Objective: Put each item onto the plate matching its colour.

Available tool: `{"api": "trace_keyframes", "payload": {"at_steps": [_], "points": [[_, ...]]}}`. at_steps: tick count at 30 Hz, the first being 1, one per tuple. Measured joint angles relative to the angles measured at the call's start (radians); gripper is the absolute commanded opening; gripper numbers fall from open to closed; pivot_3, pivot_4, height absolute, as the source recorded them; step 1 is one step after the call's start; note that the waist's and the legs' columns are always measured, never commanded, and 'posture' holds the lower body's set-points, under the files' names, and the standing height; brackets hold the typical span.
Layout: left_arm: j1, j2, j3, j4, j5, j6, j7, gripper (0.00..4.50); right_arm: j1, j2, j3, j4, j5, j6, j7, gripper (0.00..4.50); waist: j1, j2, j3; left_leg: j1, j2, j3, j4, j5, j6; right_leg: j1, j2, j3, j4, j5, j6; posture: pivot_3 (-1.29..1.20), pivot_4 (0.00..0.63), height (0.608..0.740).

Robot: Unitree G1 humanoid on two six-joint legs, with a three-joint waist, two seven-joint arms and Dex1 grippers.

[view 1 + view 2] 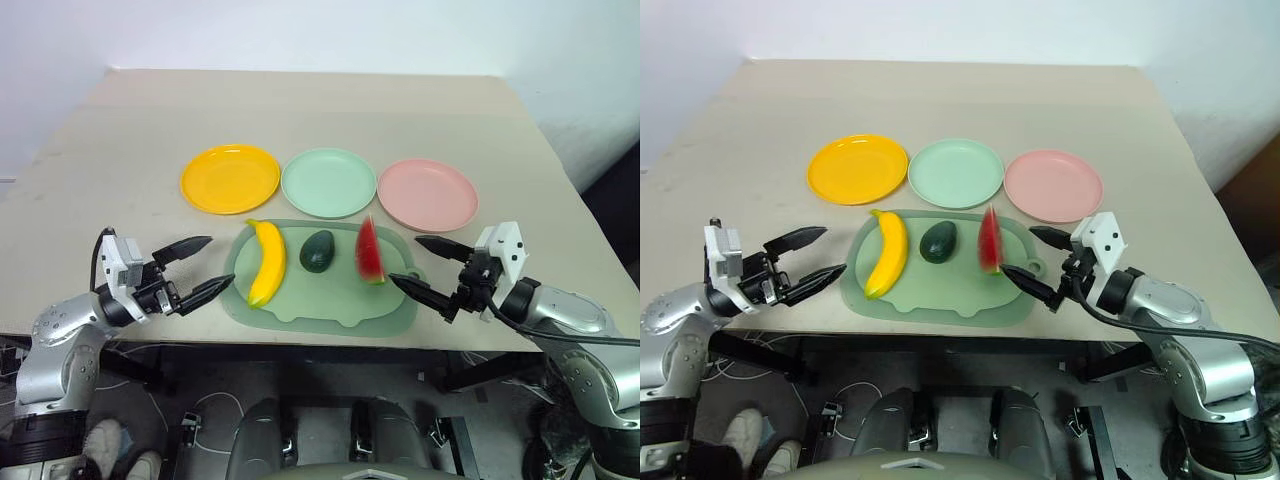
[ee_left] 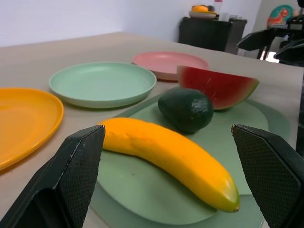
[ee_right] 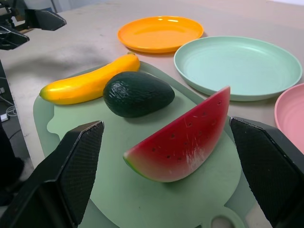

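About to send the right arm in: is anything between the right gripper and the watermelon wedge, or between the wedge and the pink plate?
Nothing visible. The right gripper, open, faces the watermelon wedge on the tray; bare table lies between wedge and pink plate.

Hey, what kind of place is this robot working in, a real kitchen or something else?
Probably a lab or test room, not a kitchen: a bare beige table against a plain white wall, toy foods on a pale green tray, and loose cables on the floor underneath.

beige table [image 1: 120, 150], white wall [image 1: 300, 30], perhaps dark cabinet [image 2: 211, 33]
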Motion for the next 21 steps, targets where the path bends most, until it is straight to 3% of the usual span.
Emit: {"api": "trace_keyframes", "payload": {"at_steps": [10, 21], "points": [[0.006, -0.008, 0.0, -0.003, 0.008, -0.019, 0.025, 4.47, -0.05, -0.013, 0.039, 0.009, 0.004, 0.109, -0.014, 4.5, 0.0, 0.0, 0.0, 0.0, 0.0, 0.0, 0.0, 0.0, 0.0, 0.0, 0.0, 0.0, 0.0, 0.0, 0.0, 0.0, 0.15, 0.695], [0.015, -0.039, -0.018, -0.03, 0.019, -0.039, 0.04, 4.47, -0.179, -0.079, 0.045, 0.01, 0.086, 0.388, -0.062, 4.5, 0.0, 0.0, 0.0, 0.0, 0.0, 0.0, 0.0, -0.002, 0.003, 0.0, 0.0, 0.0, 0.0, 0.0, 0.0, 0.0, 0.15, 0.695]]}}
